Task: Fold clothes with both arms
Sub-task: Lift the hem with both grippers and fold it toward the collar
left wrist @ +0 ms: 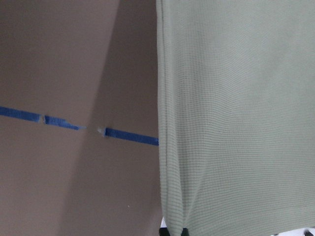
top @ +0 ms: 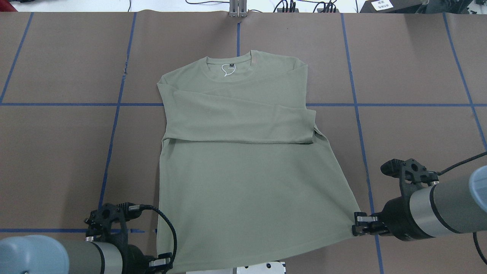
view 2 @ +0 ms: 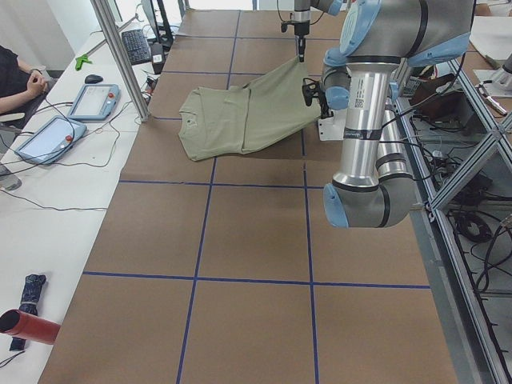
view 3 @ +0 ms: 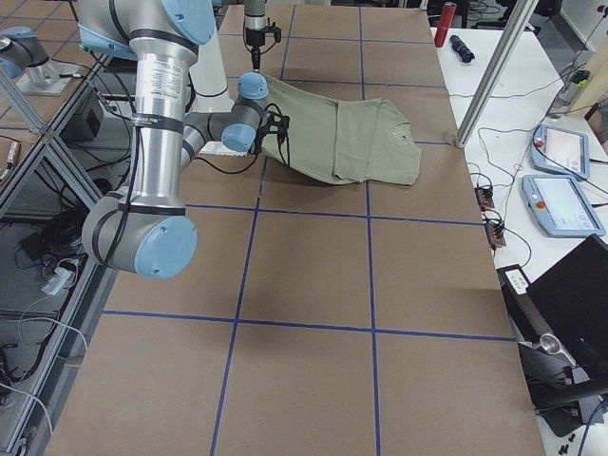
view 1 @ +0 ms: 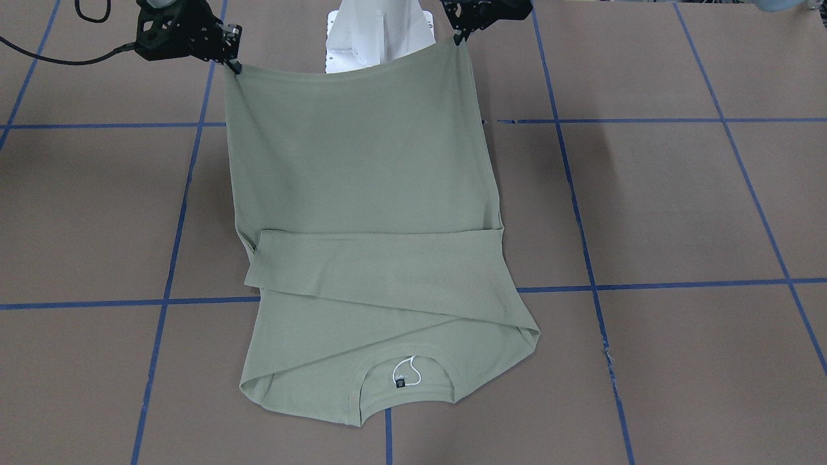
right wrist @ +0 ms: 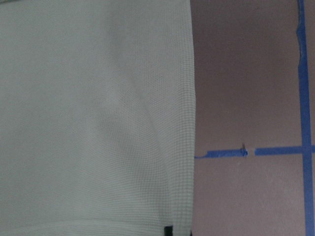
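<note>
We have the shirt (top: 243, 160) spread on the bench (top: 57, 152), with its collar (top: 228, 62) at the far side from our base and both sleeves (top: 239, 121) folded across the chest. The hem end is raised off the bench. Our left end effector (top: 161, 262) is pinched together on 1 hem corner, and our right end effector (top: 359, 224) is clamped on the other.

We judge slipping to be the main risk. Each grip takes only the tip of a corner, so a pull toward the collar could tug the knit free. The right corner also sits wider than the left, so carrying the hem over unevenly would leave a skewed fold. Dragging the body could pull the 2 sleeves out of place. The slack hem hangs just beside the white pedestal (view 1: 375, 39) and might catch there.

Both wrist views show mostly cloth, and we see only slivers of our fingertips at their bottom edges. The overhead view cuts off part of our left end effector. We cannot tell whether each pinch holds both layers or 1. The side views are too small to help.
</note>
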`<state>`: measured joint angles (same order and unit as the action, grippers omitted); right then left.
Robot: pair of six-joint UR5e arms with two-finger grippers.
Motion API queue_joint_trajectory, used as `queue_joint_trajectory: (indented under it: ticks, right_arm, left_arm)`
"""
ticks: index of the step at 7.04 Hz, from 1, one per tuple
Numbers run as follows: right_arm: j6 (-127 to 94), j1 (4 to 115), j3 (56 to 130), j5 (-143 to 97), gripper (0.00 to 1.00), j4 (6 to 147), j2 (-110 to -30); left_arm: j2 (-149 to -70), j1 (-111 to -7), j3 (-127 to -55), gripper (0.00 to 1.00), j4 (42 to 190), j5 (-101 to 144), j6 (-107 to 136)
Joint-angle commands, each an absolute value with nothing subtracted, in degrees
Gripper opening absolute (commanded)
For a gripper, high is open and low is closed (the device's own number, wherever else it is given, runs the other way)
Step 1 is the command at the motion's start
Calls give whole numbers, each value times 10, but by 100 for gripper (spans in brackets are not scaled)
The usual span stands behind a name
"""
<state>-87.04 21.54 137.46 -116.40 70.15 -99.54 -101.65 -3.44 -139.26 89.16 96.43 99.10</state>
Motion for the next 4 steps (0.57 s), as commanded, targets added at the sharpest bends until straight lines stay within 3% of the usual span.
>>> queue_joint_trajectory:
  ticks: [1, 2, 4]
  right_arm:
    - [-870, 240, 1402, -1204, 0, 700, -1008]
    - [-868, 276, 1379, -1203, 0, 700, -982]
    - [-860, 349, 1303, -1203, 0, 701, -874]
  left_arm:
    - [-1018, -24, -1436, 0, 863, 978, 992]
    - [-1022, -31, -1428, 0, 862, 979, 985]
    - [-1029, -162, -1419, 0, 858, 1008, 921]
